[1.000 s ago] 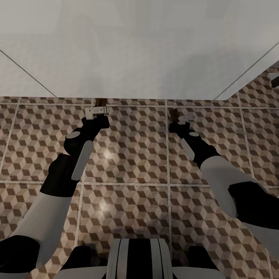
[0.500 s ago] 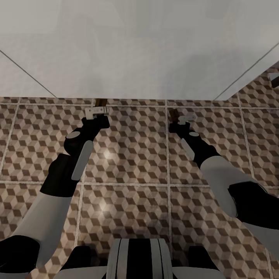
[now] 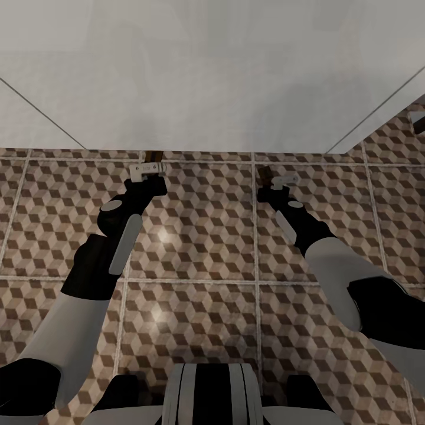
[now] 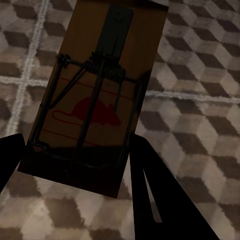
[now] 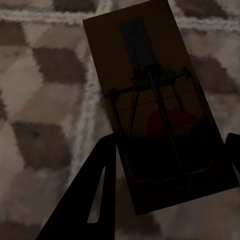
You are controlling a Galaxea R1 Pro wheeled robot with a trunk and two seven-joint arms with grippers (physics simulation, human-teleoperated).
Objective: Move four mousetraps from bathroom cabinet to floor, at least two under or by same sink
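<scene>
The left fingers (image 4: 137, 170) pinch one mousetrap (image 4: 95, 95). The right fingers (image 5: 107, 170) pinch another mousetrap (image 5: 155, 105), both over the bathroom floor (image 3: 195, 236).

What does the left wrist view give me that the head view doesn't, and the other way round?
Left wrist view: the mousetrap up close, with its spring, wire bar and red mouse print, held between the dark fingers over the tiles.

Head view: both arms, the right gripper with its own trap, and the white vanity front just ahead.

Both: the left gripper holding a trap, and the cube-patterned bathroom floor.
</scene>
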